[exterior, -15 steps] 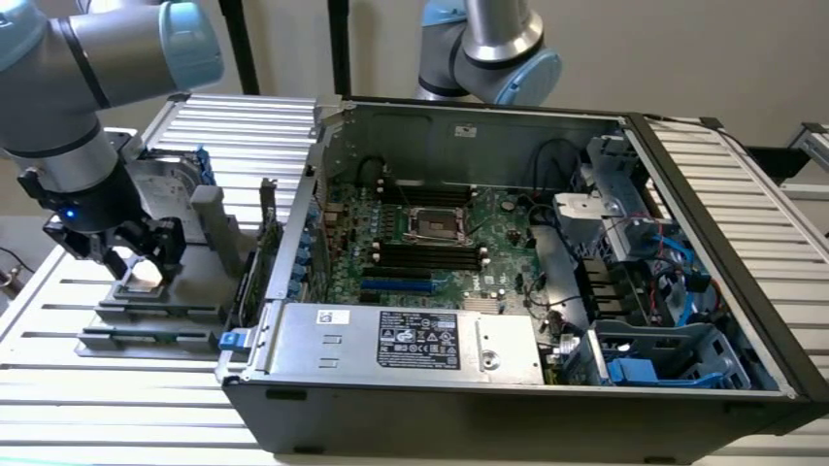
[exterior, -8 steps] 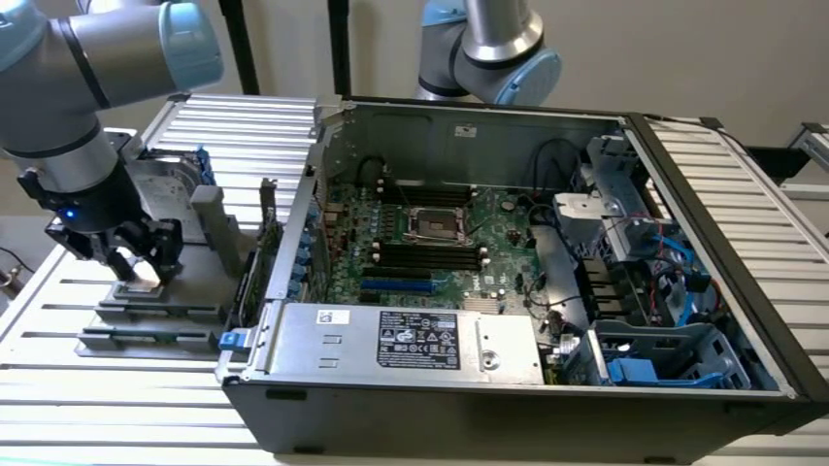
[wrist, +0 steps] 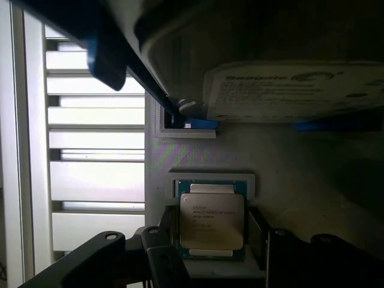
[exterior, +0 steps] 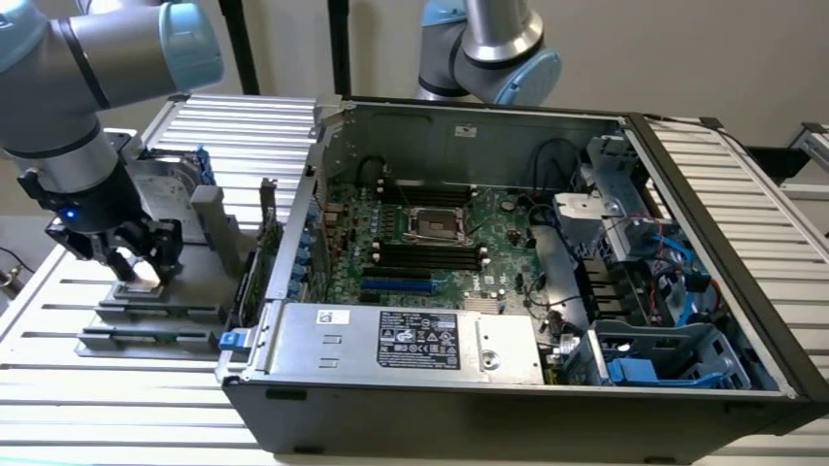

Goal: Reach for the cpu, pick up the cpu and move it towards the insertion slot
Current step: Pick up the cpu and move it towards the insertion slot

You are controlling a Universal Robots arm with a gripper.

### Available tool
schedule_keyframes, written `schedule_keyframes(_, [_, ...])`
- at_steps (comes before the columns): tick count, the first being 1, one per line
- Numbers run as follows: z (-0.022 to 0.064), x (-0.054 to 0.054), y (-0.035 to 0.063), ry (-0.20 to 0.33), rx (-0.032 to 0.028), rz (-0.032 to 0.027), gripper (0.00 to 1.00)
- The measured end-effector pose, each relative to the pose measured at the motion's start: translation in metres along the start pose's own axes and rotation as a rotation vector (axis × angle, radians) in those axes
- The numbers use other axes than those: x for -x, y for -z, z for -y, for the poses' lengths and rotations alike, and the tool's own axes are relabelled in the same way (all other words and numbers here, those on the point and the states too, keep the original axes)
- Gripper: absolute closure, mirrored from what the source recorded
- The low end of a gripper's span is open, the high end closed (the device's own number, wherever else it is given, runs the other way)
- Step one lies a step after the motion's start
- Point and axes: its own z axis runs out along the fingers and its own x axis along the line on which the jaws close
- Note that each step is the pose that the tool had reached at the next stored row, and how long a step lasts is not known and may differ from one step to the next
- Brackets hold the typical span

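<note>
Down at the grey holder on the slatted counter, to the exterior view's left of the open computer case: gripper spread wide, one finger on each side of the cpu. Chip flat in a shallow square seat of the holder, metal top up, printed lettering showing. Fingers close along two opposite edges of it, with hardly any gap (touching or not: cannot tell). Other two edges free.

Tight on one side of the seat: upright hard drive with blue clips, just beside it. Bare slats past the holder's edge, with open room there. Case's side wall standing between holder and green board.

Well apart from the cpu, set into that board: insertion slot, silver frame, dark centre, uncovered, with long black memory slots just beside it.

Counted: one cpu, one insertion slot, one hard drive, one holder, one gripper with two fingers.
</note>
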Motion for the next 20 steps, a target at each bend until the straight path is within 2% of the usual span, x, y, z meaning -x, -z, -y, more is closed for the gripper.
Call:
schedule_keyframes(6, [0.0000, 0.000, -0.0003, 0.001, -0.0003, -0.0002, 0.46])
schedule_keyframes(14, [-0.0001, 0.000, 0.0009, 0.001, 0.0002, 0.0005, 0.46])
schedule_keyframes(17, [-0.0002, 0.000, 0.0086, 0.001, -0.0001, 0.0001, 0.46])
schedule_keyframes(20, [-0.0003, 0.000, 0.0217, 0.000, 0.0000, 0.0000, 0.46])
